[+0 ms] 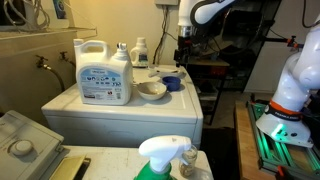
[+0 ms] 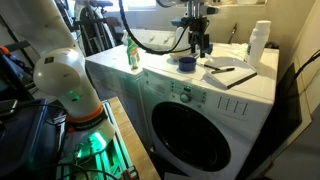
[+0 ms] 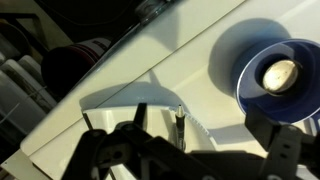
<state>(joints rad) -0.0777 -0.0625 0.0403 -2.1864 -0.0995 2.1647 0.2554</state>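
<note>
My gripper (image 3: 205, 135) hangs over the white washing machine top (image 2: 160, 75), close beside a blue cup (image 3: 270, 75) with a pale round thing inside. Its fingers stand wide apart. A thin dark pen (image 3: 178, 125) shows between them, nearer one finger, with its tip pointing away. No finger touches it, and its lower part is hidden by the gripper. In both exterior views the gripper (image 1: 183, 50) (image 2: 197, 45) is just above and to the right of the blue cup (image 1: 172, 83) (image 2: 187, 63).
On the machine top stand a large white detergent jug (image 1: 104, 72), a pale bowl (image 1: 152, 90), a small bottle (image 1: 140, 52) and a white dustpan (image 2: 232, 72). A green spray bottle (image 2: 133, 55) stands at one corner. The machine's edge runs close past the gripper.
</note>
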